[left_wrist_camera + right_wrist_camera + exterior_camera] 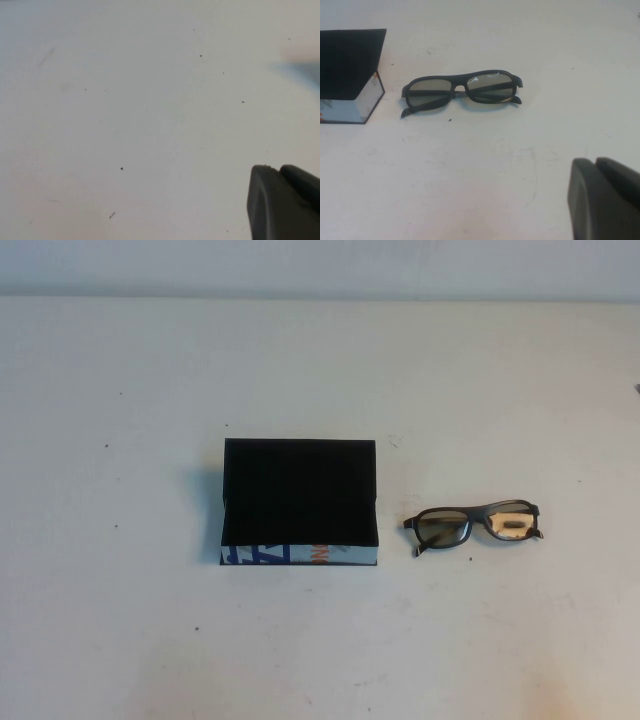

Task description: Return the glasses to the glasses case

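**Glasses waiting beside the open case, nothing picked up yet**

The white table (320, 650) is lying bare and lightly speckled, taking up nearly everything I am seeing; a pale wall is running along its far edge. The glasses case (299, 502) is sitting near the middle with its flap lid standing open and the black lining showing, its printed white front facing the robot. The glasses (474, 526) are resting folded on the table just to the right of the case, apart from it.

The right gripper (606, 200) is hovering near the glasses with its fingers clenched on nothing; it is going to need to spread them first, then, I judge, come down over the bridge or one rim rather than pressing a lens. The left gripper (282, 200) is hanging over empty table, off to the left; its fingers are closed on nothing.
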Tool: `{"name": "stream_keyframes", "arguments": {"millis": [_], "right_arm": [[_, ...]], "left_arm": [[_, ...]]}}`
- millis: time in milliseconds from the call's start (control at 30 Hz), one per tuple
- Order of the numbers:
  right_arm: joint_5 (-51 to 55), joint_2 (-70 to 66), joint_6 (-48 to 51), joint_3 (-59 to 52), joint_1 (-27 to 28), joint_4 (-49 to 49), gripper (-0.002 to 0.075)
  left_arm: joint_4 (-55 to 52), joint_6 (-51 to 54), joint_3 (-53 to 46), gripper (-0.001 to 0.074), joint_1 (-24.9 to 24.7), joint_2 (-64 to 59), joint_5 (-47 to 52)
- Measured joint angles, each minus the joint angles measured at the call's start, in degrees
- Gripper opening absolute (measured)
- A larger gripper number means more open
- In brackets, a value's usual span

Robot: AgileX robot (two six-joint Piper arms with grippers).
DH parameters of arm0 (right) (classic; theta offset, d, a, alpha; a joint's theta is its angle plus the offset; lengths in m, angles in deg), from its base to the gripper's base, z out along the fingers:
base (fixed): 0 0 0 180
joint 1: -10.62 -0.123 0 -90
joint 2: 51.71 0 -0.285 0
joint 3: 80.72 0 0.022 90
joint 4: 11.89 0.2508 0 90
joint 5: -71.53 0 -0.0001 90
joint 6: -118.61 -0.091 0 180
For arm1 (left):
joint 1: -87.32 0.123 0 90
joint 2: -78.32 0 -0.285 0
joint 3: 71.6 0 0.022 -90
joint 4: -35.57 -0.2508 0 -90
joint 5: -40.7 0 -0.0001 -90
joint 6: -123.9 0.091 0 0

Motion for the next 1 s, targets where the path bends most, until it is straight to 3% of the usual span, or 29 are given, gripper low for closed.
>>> {"name": "stream_keyframes", "arguments": {"millis": [567, 667, 1000], "right_arm": [[0.00, 0.00, 0.00, 0.00, 0.00, 0.63, -0.0011], [-1.37, 0.00, 0.00, 0.00, 0.00, 6.11, -0.0011], [-16.29, 0.00, 0.00, 0.00, 0.00, 38.42, -0.0011]], "left_arm": [[0.00, 0.00, 0.00, -0.0001, 0.00, 0.00, 0.00], [0.00, 0.00, 0.00, -0.0001, 0.00, 0.00, 0.00], [0.00, 0.00, 0.00, -0.0001, 0.00, 0.00, 0.00]]}}
